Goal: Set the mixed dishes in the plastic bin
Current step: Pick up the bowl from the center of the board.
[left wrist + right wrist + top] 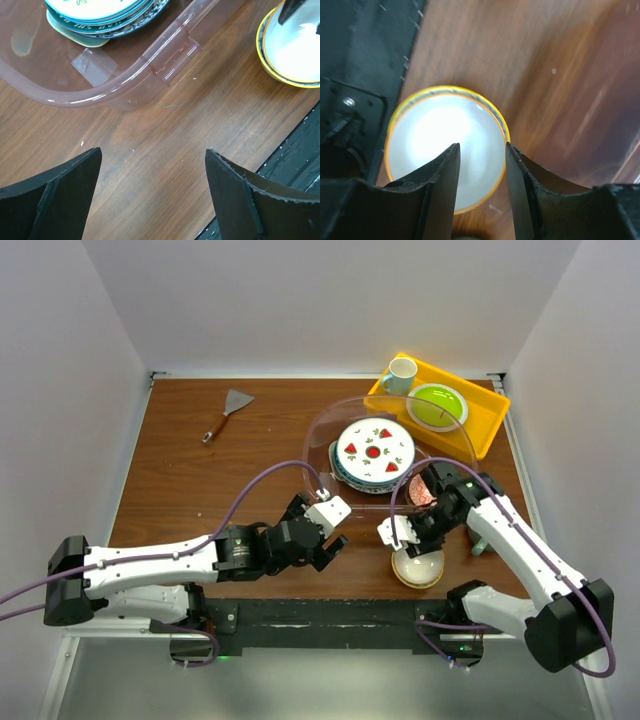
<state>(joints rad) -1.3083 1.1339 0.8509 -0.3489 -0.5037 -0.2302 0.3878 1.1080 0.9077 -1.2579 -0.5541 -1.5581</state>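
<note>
**Right gripper** [482, 146]: the fingers [442, 185] are parted by a narrow gap and pinch nothing. They are poised over the right half of the tan bowl [430, 135]; contact cannot be told. The bowl's yellow rim lies just beside the black edge strip [365, 45] at frame left, and bare wood fills the upper centre.

In the top view the bowl sits at lower centre-right, outside the plastic bin [318, 452] and near its lower rim.

**Left gripper** [152, 152]: the fingers [65, 190] are spread wide and hold nothing, over the bare table [150, 200]. The bin's rim curves across the upper frame, with open wood between it and the fingertips.

The stacked plates [373, 452] lie inside the bin, the fruit-marked one uppermost.

The red-patterned bowl [418, 492] is largely hidden by the right arm, so its place relative to the bin wall cannot be told.

The grey-teal mug [480, 538] shows just right of that arm, partly hidden.

The yellow tray [485, 415] occupies the upper right, touching the bin's rim. The table's left half is open, save a spatula [228, 410] at upper left.
</note>
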